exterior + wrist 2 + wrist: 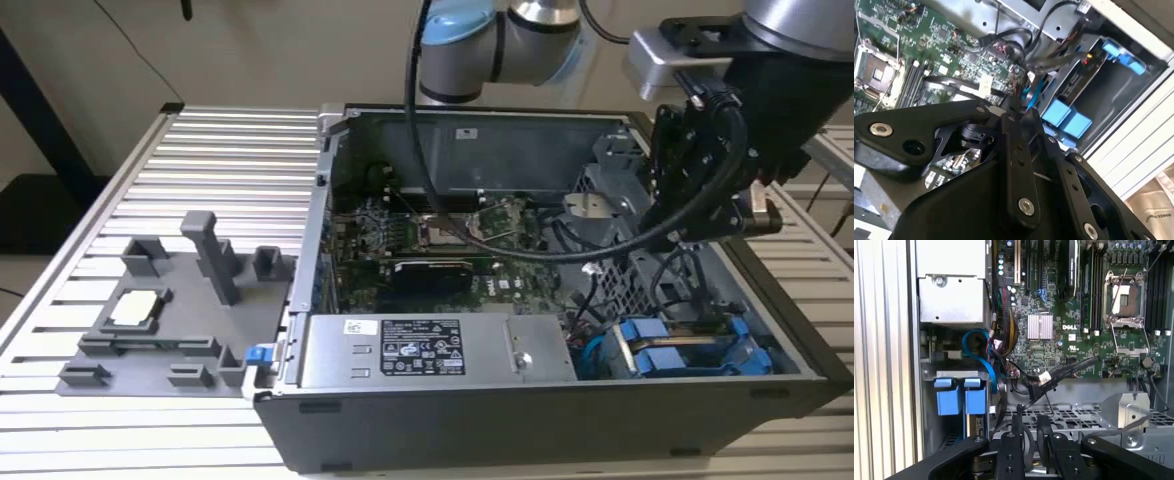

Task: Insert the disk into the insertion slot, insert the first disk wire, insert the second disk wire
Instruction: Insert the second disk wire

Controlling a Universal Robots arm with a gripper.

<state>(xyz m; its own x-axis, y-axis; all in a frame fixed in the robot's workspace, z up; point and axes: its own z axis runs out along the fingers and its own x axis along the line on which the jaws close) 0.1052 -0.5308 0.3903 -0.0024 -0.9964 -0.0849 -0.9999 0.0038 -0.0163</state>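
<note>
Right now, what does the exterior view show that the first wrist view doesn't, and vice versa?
Exterior view, not first wrist view: the grey fixture tray with upright posts on the slatted table, at the exterior view's left of the computer case, and the white sticker on the power-supply box.
First wrist view, not exterior view: the silver finned heatsink on the motherboard; I can't make it out from outside.
Both: the CPU socket, the blue carrier tabs in the drive bay, and the pincer over the case interior.
</note>
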